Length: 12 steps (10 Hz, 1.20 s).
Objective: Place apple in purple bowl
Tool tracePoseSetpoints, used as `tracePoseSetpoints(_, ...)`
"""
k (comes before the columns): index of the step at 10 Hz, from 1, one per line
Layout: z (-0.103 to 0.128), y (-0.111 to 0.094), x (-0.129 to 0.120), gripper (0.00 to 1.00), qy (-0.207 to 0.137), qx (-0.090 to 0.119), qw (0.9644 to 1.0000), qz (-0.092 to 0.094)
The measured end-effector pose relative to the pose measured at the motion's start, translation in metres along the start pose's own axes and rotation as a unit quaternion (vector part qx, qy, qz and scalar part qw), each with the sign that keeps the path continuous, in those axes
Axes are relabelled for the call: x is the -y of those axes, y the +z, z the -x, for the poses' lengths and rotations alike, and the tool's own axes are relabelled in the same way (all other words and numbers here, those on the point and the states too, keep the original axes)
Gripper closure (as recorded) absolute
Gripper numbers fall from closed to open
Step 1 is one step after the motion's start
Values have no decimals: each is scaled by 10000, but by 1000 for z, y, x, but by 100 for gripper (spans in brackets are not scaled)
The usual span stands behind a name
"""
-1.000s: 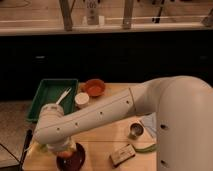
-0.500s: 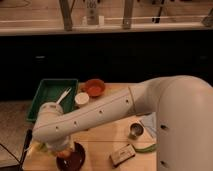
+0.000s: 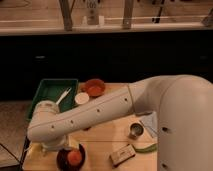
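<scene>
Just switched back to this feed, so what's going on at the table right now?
The robot's arm stretches across the table to its near corner at the picture's left. The gripper hangs low there, just above the purple bowl. The apple lies inside that bowl, so the placing looks about done. The green tray, orange bowl, white cup and steel cup stand apart from it.

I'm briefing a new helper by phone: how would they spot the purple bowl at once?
On the wooden table, follow the white arm to the near-left corner, where the tool hangs. The purple bowl sits beside it at the table's edge. Unlike the orange bowl at the back, it is dark and holds the apple.
</scene>
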Motion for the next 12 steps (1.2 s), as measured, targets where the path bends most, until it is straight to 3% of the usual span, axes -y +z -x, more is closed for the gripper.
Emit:
tracePoseSetpoints(6, 9, -13, 4, 20, 357, -63, 9993, -71)
tracePoseSetpoints(12, 9, -13, 4, 20, 353, -65, 9993, -72)
